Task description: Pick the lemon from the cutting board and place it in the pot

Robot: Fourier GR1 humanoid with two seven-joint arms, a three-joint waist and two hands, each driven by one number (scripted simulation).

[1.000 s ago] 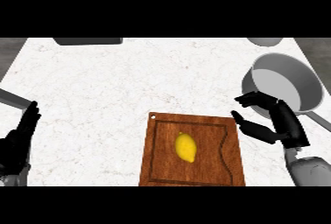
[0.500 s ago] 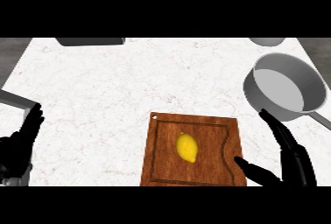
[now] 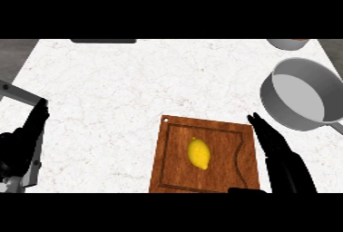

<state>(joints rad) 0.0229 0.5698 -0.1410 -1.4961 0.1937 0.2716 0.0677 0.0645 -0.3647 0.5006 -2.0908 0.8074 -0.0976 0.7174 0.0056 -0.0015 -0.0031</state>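
Note:
A yellow lemon lies in the middle of a brown wooden cutting board at the lower centre of the head view. The grey pot stands at the right, above and to the right of the board, with nothing visible inside. My right hand is over the board's right edge, fingers straight and pointing up the view, open, apart from the lemon. My left hand rests at the left edge, fingers straight and up, open and holding nothing.
The white marbled counter spreads across the view. A grey bowl rim shows at the top right, a dark flat object at the top left. A grey bar slants in at the left edge.
My right hand came down from beside the pot to the board's right edge and straightened its fingers. The view moved so board and pot sit slightly further right. The lemon stayed put.

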